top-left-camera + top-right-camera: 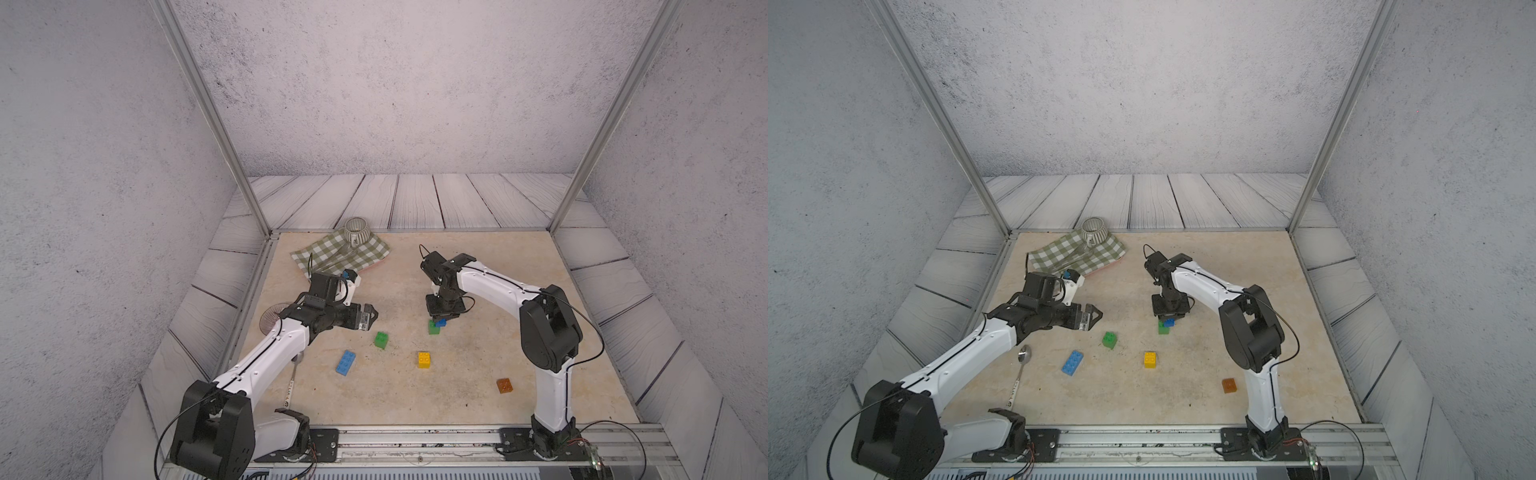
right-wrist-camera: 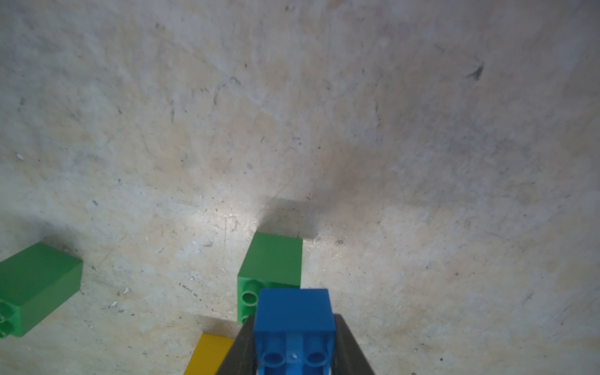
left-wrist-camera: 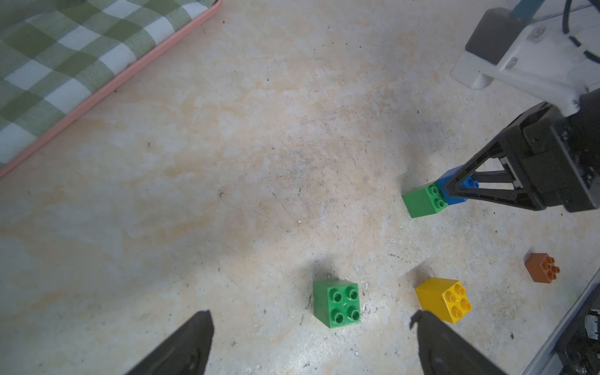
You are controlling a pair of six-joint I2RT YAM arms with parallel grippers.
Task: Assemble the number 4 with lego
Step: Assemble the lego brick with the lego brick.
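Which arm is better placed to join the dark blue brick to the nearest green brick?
Right. The right pincer is shut on the dark blue studded plastic brick, right at the green square plastic brick. The left pincer is open, empty and farther away.

Grey speckled walls (image 1: 374, 83), pale plank panels (image 1: 415, 199), scuffed beige tabletop (image 1: 395, 395), aluminium posts (image 1: 215, 116)

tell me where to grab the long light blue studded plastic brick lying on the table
Probably take the long light-blue studded plastic brick across its two long smooth sides at mid-length, straight down from above: it lies flat, studs up, nothing touching it. The open left gripper is nearer.
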